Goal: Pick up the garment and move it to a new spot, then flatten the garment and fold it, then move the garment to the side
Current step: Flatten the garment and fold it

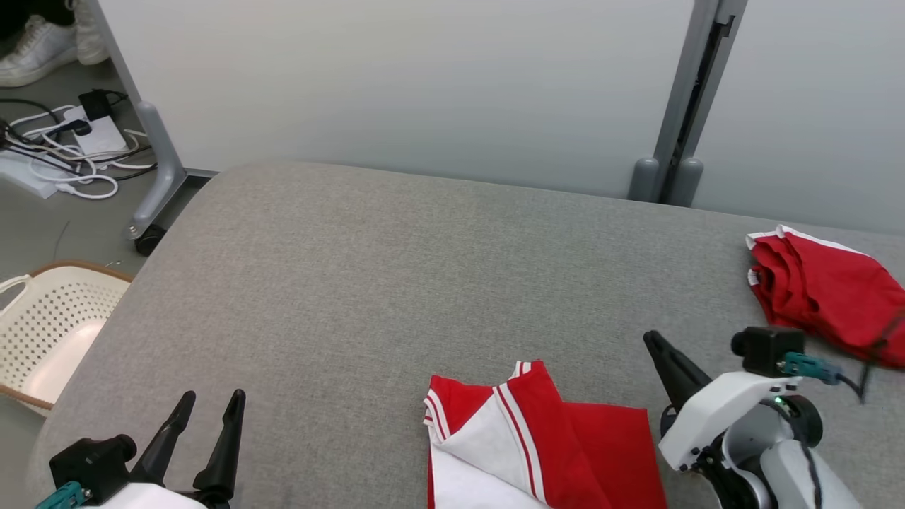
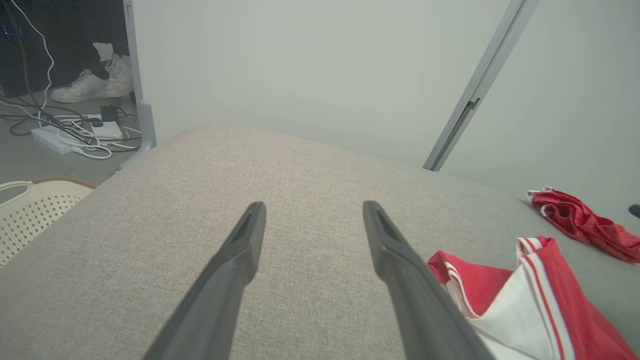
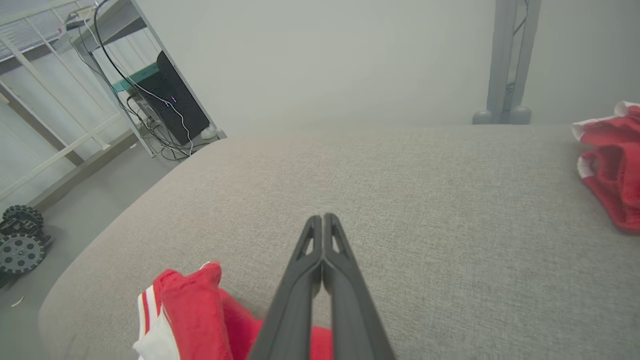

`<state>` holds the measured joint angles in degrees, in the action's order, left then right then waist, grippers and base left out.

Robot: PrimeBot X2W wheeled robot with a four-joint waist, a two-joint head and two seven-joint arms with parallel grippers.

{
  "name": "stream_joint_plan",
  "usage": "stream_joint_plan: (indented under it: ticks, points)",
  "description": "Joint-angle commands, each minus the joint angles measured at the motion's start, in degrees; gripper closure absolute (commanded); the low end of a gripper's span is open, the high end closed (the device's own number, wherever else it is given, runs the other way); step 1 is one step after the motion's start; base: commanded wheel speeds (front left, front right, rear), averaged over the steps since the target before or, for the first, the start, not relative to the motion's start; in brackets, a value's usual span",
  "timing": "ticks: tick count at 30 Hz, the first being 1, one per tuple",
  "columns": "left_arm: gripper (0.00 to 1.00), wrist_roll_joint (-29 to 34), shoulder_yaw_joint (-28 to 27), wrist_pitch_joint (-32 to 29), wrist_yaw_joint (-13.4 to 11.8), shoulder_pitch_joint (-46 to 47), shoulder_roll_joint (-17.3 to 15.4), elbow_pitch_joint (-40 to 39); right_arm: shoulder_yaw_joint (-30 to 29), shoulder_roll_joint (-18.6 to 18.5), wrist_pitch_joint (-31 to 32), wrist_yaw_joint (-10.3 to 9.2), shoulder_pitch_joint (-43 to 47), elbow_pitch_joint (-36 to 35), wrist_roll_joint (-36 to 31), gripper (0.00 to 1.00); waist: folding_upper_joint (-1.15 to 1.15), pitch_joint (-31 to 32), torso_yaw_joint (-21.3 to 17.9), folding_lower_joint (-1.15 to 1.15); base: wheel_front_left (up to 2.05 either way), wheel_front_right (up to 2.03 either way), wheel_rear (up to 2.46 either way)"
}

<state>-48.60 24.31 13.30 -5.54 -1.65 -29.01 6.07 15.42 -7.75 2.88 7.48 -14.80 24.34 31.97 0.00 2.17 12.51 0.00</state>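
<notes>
Two garments lie on the grey padded surface (image 1: 424, 268): a folded red-and-white garment (image 1: 537, 438) at the near edge between the arms, and a crumpled red garment (image 1: 820, 290) well apart at the far right. The right gripper (image 1: 654, 343), clenched on nothing, sits just beside the red-and-white garment's right edge, while the left gripper (image 1: 213, 396) stands released, well apart on its left. The right arm is thus nearer, with the garment to its left and behind its fingertips; the long axis cannot be judged, the near part being cut off.
</notes>
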Motion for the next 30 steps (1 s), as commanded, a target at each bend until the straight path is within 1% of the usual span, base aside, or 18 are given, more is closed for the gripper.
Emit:
stream_joint_plan:
  ticks: [1,3,6,14,20,25,30]
  points:
    - [0.0,0.07,-0.1,0.15,0.2,0.96,-0.3,-0.01,0.18,0.16,0.36,0.04,-0.51,0.78,-0.27,1.0,0.0,-0.13,0.43,0.0,0.0,0.0,0.0]
    - [0.0,0.46,-0.16,0.35,0.32,1.27,-0.25,-0.08,0.85,0.58,1.42,0.04,-1.41,4.32,-1.21,1.0,0.0,-0.13,1.24,0.0,0.0,0.0,0.0]
    - [0.0,1.07,-0.25,0.71,0.43,1.54,-0.01,-0.36,2.19,1.46,2.62,0.04,-1.95,8.66,0.23,1.0,0.0,0.04,2.63,0.0,0.0,0.0,0.0]
    - [0.0,2.81,-0.61,1.34,0.89,1.07,0.18,-1.03,6.27,2.6,0.97,0.04,-1.34,13.89,5.77,1.0,0.0,0.15,5.95,0.0,0.0,0.0,0.0]
    - [0.0,3.34,-0.85,1.39,0.96,0.69,0.24,-0.84,11.11,3.01,-0.03,0.04,-1.76,14.55,9.89,1.0,0.0,0.24,7.3,0.0,0.0,0.0,0.0]
    - [0.0,3.39,-0.73,1.46,0.89,0.54,0.33,-0.7,15.92,3.51,-1.22,0.04,-1.07,13.53,12.21,1.0,0.0,0.49,7.93,0.0,0.0,0.0,0.0]
    - [0.0,3.3,-0.71,1.51,0.56,-0.04,0.54,-0.55,22.55,4.09,0.77,0.04,1.04,11.0,14.64,1.0,0.0,0.67,7.94,0.0,0.0,0.0,0.0]
